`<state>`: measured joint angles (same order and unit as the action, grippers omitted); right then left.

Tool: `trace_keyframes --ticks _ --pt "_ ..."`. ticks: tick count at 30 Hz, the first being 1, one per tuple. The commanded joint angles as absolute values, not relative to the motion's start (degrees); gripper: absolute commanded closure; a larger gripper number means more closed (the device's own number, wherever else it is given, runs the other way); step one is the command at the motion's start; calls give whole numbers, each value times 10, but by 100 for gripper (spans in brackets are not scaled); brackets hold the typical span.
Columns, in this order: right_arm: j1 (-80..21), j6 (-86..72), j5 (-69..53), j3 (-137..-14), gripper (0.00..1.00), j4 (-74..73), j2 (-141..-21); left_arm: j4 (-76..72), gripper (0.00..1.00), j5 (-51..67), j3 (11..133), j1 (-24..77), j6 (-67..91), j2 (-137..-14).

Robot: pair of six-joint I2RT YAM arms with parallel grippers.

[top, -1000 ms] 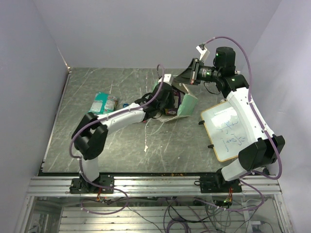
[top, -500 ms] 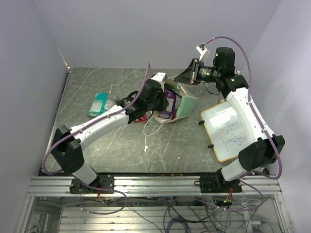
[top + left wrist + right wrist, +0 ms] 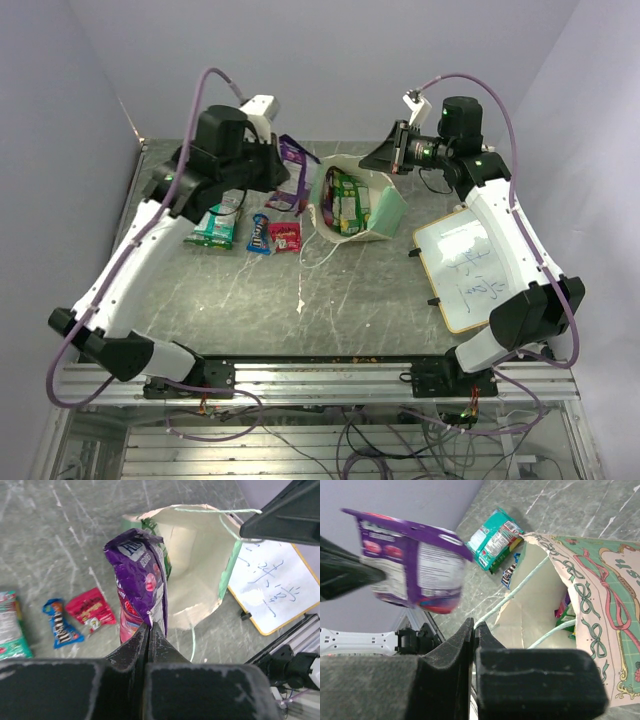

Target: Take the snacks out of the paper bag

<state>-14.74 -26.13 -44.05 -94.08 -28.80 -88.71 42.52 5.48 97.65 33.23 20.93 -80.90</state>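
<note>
i hold the purple candy bag [image 3: 137,577] pinched in my left claw [image 3: 149,626]; right claw [image 3: 473,625] clamps the handle [image 3: 512,594] of the paper bag [image 3: 388,214].

Left arm [image 3: 135,258] raised, both jaws seemingly clamped

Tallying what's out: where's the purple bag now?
Top view: the purple bag hangs in the left jaws, in the air just left of the paper bag.

You face a dark grey-green marbled tabletop [image 3: 350,305], boxed by plain pale lavender walls [image 3: 330,60] behind and on both sides. The light is soft and even. An aluminium rail frame [image 3: 320,383] runs along your near edge, with loose cables [image 3: 400,440] hanging beneath it.
</note>
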Motion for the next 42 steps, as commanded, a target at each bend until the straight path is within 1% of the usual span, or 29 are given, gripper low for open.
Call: trace_keyframes --ticks 1,4,7,10,13,18,24,28,30,34,42 --pt "-149 -243 -437 -961 100 -302 -893 591 93 53 1064 297 142 -791" --pt "-149 -242 -440 -960 100 -306 -893 664 93 -39 1093 271 112 -810" --pt "-150 -245 -446 -958 100 -311 -892 683 93 -102 1075 239 89 -820" --pt "-150 -247 -453 -956 100 -314 -891 672 93 -130 1033 193 72 -826" --pt "-150 -242 -458 -966 100 -326 -895 627 93 -96 996 133 54 -836" --pt "-160 -238 -468 -981 100 -339 -905 600 93 -21 1018 58 50 -908" --pt "-174 -237 -471 -978 100 -340 -910 593 93 48 1037 17 32 -981" --pt "-175 -238 -471 -986 100 -338 -917 581 93 95 1050 9 30 -1005" --pt "-174 -237 -471 -991 100 -339 -920 576 93 121 1055 -11 30 -1020" --pt "-175 -236 -470 -993 100 -342 -920 580 93 141 1070 -30 26 -1060" --pt "-176 -229 -462 -1008 100 -354 -927 562 93 222 1070 -54 46 -1102"
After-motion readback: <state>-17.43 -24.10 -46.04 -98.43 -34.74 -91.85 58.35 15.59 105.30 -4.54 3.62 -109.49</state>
